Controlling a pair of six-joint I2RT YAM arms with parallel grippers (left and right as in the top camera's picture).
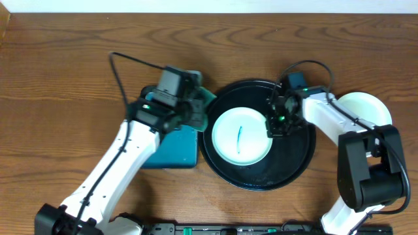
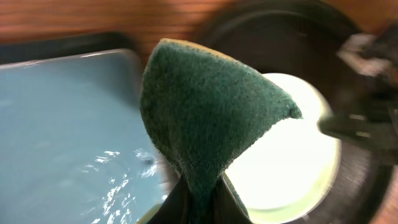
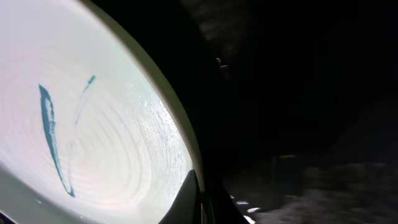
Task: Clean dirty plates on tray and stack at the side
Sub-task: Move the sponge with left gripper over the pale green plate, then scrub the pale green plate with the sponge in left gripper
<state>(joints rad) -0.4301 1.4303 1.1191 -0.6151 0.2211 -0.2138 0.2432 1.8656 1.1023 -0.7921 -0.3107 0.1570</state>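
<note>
Brown wood-grain tabletop (image 1: 59,59), pale strip (image 1: 261,5) beyond.

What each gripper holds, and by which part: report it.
Left gripper: green sponge, pinched at its narrow end. Right gripper: scribbled pale plate, clamped at its rim.

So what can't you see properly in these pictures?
Overhead: the left arm covers much of the teal tray.
Overhead: the right arm hides part of the side plate; scribbled or clean, cannot tell.
Left wrist: glare washes out the plate's scribble.
Right wrist: the plate runs past the left and top edges; the black tray is too dark.
</note>
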